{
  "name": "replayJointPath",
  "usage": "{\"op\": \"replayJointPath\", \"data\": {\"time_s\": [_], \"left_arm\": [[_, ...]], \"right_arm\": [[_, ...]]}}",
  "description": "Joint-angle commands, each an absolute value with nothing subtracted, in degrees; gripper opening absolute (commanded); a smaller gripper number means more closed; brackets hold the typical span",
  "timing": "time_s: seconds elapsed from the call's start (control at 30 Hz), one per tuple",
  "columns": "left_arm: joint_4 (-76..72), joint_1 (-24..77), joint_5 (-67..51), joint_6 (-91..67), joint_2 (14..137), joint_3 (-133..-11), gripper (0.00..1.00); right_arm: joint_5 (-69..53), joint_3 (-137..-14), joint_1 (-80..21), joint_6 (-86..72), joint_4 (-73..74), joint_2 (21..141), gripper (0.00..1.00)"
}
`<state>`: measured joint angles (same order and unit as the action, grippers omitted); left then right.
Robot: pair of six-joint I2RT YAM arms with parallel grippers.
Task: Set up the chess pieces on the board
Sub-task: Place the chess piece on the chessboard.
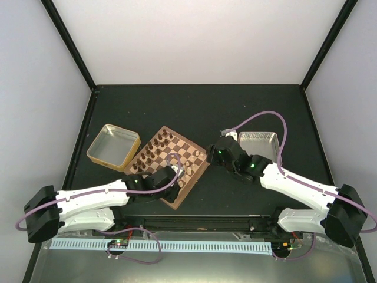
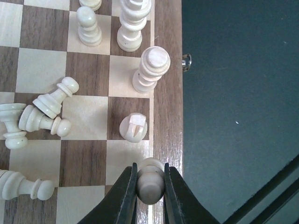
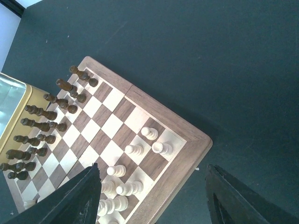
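Note:
The wooden chessboard [image 1: 184,196] lies turned like a diamond at mid table. Dark brown pieces [image 1: 150,150] stand in two rows along its far left side. Cream pieces [image 1: 189,161] cluster at its near right side. My left gripper [image 1: 175,171] hovers over the board's right rim [image 2: 166,93], shut on a cream piece [image 2: 150,179]. In the left wrist view several cream pieces stand [image 2: 150,70] and several lie fallen [image 2: 46,114]. My right gripper [image 1: 215,154] is open and empty, just right of the board's corner [image 3: 187,140], with cream pieces [image 3: 161,148] and dark pieces [image 3: 46,112] in its view.
A gold-tan metal tray [image 1: 113,144] sits left of the board, touching its far left edge. A silvery rectangular tray [image 1: 259,141] sits behind my right arm. Black frame posts stand at the back corners. A rail runs along the near edge.

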<state>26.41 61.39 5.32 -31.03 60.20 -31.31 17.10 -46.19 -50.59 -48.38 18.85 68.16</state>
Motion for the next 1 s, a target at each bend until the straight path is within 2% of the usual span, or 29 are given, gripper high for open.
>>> {"op": "replayJointPath", "data": {"time_s": [0.0,0.37,0.67,0.9,0.97], "left_arm": [[23.78,62.53,9.93,-32.41,62.03,-31.14,0.04],[23.49,63.19,11.42,-33.34,64.68,-30.06,0.09],[23.93,63.17,10.46,-33.06,61.75,-30.25,0.46],[26.89,62.62,13.78,-31.73,55.07,-33.73,0.61],[26.56,61.74,15.39,-31.22,52.92,-34.21,0.63]], "right_arm": [[17.31,-45.97,-50.1,-49.34,18.02,67.87,0.62],[16.93,-45.68,-50.0,-49.23,18.1,68.05,0.62],[15.71,-45.96,-49.94,-49.05,18.15,67.4,0.62],[14.13,-46.34,-50.01,-47.9,17.93,65.59,0.63],[13.78,-46.45,-50.0,-47.46,17.97,65.37,0.63]]}}
